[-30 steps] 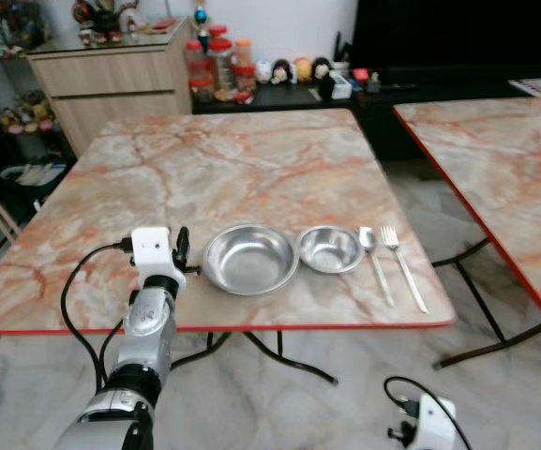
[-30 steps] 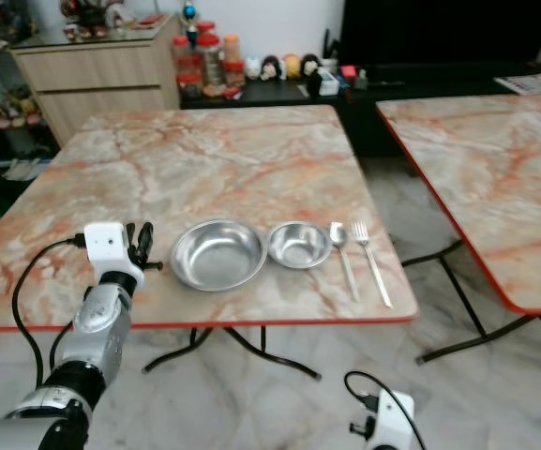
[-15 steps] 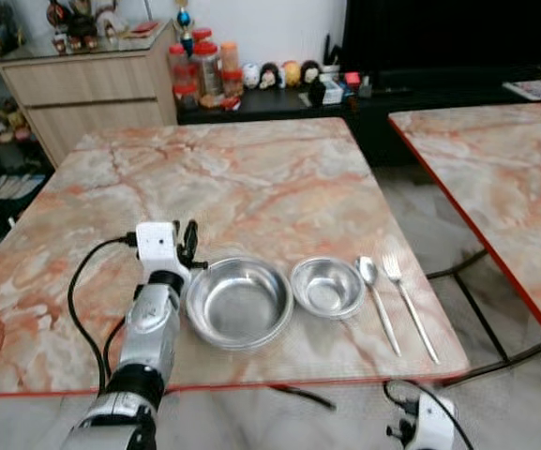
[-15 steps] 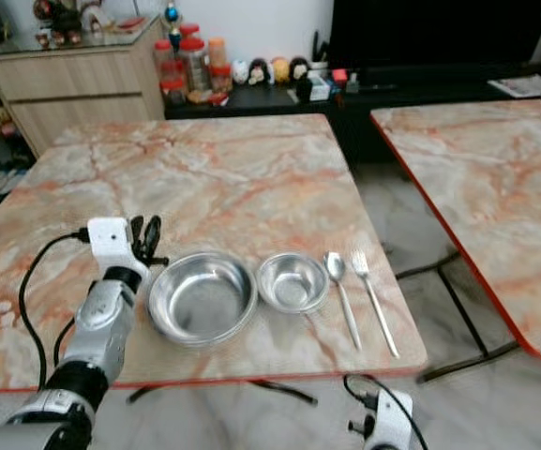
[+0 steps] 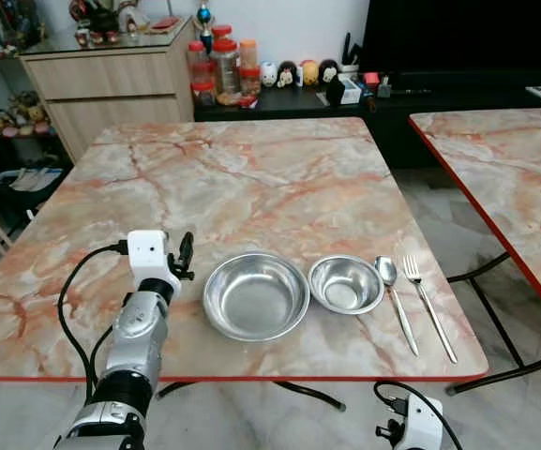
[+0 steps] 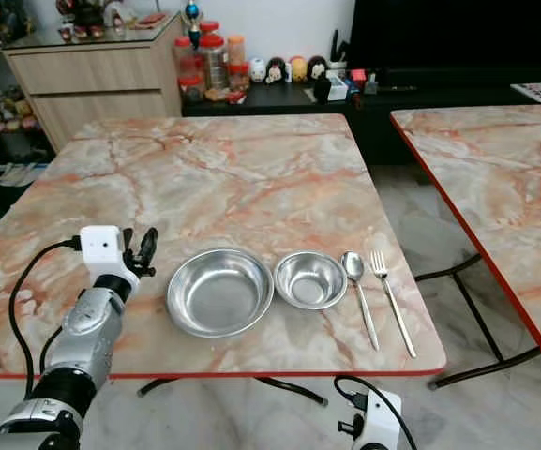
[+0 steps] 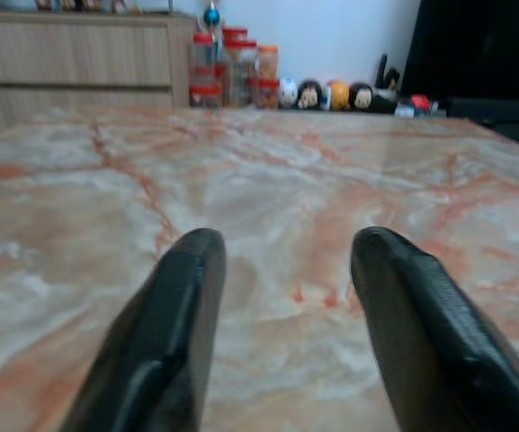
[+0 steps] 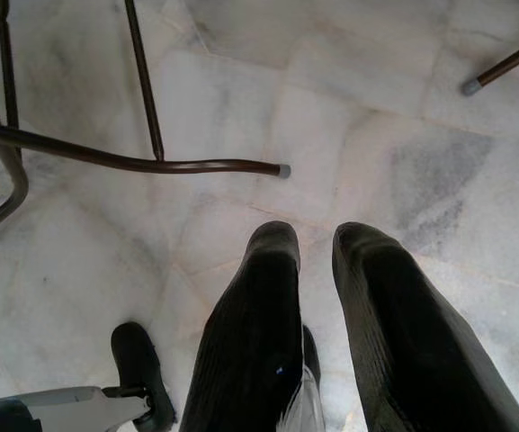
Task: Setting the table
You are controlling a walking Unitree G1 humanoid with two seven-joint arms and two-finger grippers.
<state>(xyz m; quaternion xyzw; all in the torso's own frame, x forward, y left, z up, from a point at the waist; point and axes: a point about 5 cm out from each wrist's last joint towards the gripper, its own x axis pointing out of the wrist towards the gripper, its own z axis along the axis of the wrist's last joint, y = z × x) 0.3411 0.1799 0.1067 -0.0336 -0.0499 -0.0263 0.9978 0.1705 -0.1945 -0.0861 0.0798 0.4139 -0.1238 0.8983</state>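
Left hand (image 7: pixel 281 297): fingers parted, nothing held; raised over the orange-veined marble worktop (image 5: pixel 251 178), just beside the large round steel bowl (image 5: pixel 256 295).
Right hand (image 8: pixel 317 270): hung low over the grey marble floor (image 8: pixel 376 108); black fingers nearly closed, a narrow gap between them, nothing held.
Place setting: large bowl, small round steel bowl (image 5: pixel 346 284), steel spoon (image 5: pixel 394 302) and steel fork (image 5: pixel 428 307) are laid in a row near the worktop's front edge.
Wrist views: the dark metal table legs (image 8: pixel 142 90) are seen from the right wrist; jars on the far black shelf (image 7: pixel 232 63) from the left.
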